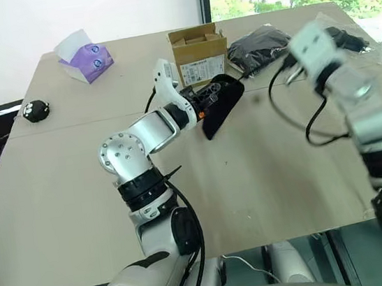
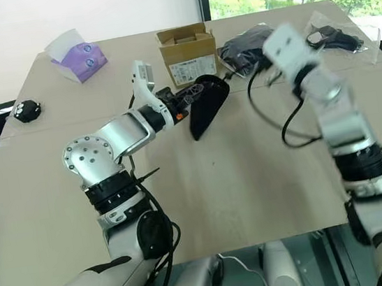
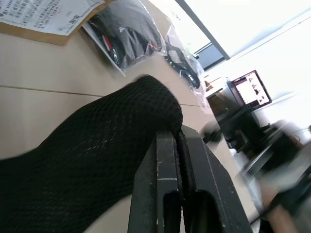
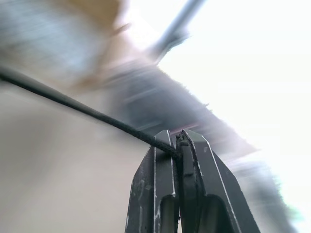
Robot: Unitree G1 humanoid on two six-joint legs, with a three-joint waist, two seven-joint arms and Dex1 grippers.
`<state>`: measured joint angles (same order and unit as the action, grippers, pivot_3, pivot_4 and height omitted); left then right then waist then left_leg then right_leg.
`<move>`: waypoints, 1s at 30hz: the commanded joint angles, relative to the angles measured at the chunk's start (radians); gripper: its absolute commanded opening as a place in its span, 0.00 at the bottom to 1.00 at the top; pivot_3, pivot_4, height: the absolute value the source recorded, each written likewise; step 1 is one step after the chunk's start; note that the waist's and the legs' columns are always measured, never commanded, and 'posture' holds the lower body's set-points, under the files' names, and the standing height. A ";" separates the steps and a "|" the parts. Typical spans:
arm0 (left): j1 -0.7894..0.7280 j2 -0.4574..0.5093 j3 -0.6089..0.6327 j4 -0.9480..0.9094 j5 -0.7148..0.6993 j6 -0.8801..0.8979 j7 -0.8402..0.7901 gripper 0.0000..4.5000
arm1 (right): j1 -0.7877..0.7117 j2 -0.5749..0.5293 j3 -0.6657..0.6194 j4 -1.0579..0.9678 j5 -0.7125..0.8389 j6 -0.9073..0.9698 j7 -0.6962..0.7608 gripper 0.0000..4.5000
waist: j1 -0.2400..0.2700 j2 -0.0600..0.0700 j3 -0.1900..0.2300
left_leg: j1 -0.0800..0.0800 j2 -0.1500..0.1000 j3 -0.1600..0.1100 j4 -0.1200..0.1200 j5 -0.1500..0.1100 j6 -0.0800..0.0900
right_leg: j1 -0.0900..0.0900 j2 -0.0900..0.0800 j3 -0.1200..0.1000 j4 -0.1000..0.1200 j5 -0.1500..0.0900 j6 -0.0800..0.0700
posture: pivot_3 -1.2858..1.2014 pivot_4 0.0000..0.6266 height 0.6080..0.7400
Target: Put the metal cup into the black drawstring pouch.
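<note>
Pouch status: the black drawstring pouch (image 1: pixel 220 106) hangs above the table (image 1: pixel 57 196), just in front of the cardboard box (image 1: pixel 198 55), its fabric pinched at one edge between the pressed-together fingers of the left gripper (image 3: pixel 179 145). The right gripper (image 4: pixel 177 141) is raised over the far right of the table, its fingers clamped on a thin black cord (image 4: pixel 87 110). Where that cord leads cannot be told. Metal cup: not discernible. A tissue pack (image 1: pixel 82 57) lies far left; plastic-wrapped black bundles (image 1: pixel 257 45) lie right of the box.
</note>
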<state>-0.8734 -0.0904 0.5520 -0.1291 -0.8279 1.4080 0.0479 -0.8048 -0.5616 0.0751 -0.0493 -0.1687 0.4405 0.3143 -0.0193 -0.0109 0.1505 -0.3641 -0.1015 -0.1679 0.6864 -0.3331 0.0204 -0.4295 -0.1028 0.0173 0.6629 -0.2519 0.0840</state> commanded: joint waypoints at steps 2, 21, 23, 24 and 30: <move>0.008 0.005 -0.001 -0.040 -0.069 -0.055 -0.030 0.00 | -0.139 -0.001 -0.040 0.002 -0.038 -0.158 -0.074 0.01 | -0.005 0.000 0.000 | -0.001 0.000 0.002 0.000 0.000 0.000 | -0.002 -0.001 0.002 0.000 0.000 0.000 | 0.52 0.24 1.00; 0.070 0.267 -0.380 -0.105 0.062 -0.634 -0.512 0.42 | -0.236 0.141 -0.010 -0.047 0.148 -0.291 0.102 0.00 | -0.023 0.000 0.000 | -0.002 0.000 0.003 0.001 0.000 0.000 | -0.003 0.000 0.002 0.001 0.000 0.000 | 0.52 0.24 1.00; 0.067 0.282 -0.417 -0.076 0.126 -0.719 -0.535 0.42 | -0.238 0.154 -0.012 -0.056 0.173 -0.287 0.126 0.00 | -0.024 0.000 0.000 | -0.002 0.000 0.003 0.000 0.000 0.000 | -0.003 0.000 0.002 0.001 0.000 0.000 | 0.52 0.24 1.00; 0.065 0.286 -0.430 -0.065 0.147 -0.750 -0.548 0.42 | -0.238 0.159 -0.014 -0.061 0.179 -0.285 0.133 0.00 | -0.024 0.000 0.000 | -0.002 0.000 0.002 0.000 0.000 0.000 | -0.003 0.000 0.002 0.001 0.000 0.000 | 0.52 0.24 1.00; 0.071 0.306 -0.488 -0.013 0.218 -0.848 -0.613 0.42 | -0.245 0.182 -0.014 -0.091 0.208 -0.260 0.153 0.00 | -0.025 0.000 0.000 | -0.002 0.000 0.001 0.000 0.000 0.000 | -0.003 0.000 0.001 0.001 0.000 0.000 | 0.52 0.24 1.00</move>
<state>-0.8053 0.2060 0.0776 -0.1388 -0.6308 0.6062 -0.5410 -1.0105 -0.3828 0.0781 -0.0844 0.0235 0.1822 0.4626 -0.0445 -0.0106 0.1504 -0.3660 -0.1015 -0.1667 0.6867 -0.3330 0.0206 -0.4329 -0.1031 0.0183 0.6643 -0.2514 0.0841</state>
